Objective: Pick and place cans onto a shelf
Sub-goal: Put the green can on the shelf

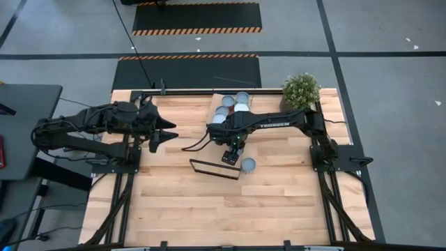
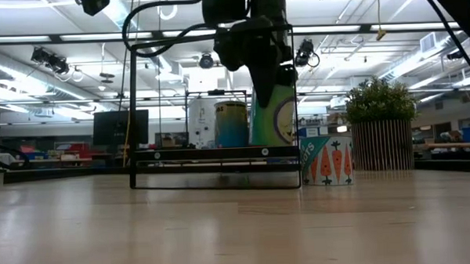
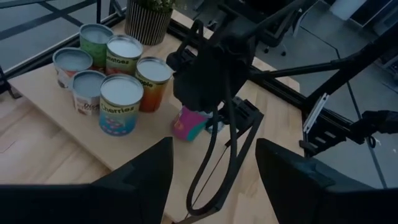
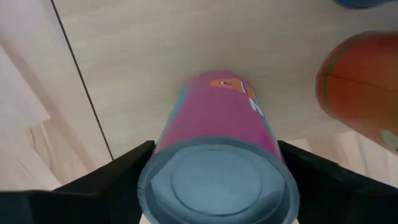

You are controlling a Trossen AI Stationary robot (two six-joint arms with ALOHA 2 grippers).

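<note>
Right claw [image 4: 214, 180] grips a round pink can [image 4: 217, 134] with a dull grey lid over the pale-wood shelf [image 4: 155, 50]. Left claw [image 3: 214, 171] hovers open, at the desk's [image 1: 209, 202] left

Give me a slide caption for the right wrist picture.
Right hand grips a pink can above the pale shelf, an orange can standing close by.

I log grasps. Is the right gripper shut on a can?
Yes: right gripper fingers flank the pink can over the shelf.
</note>
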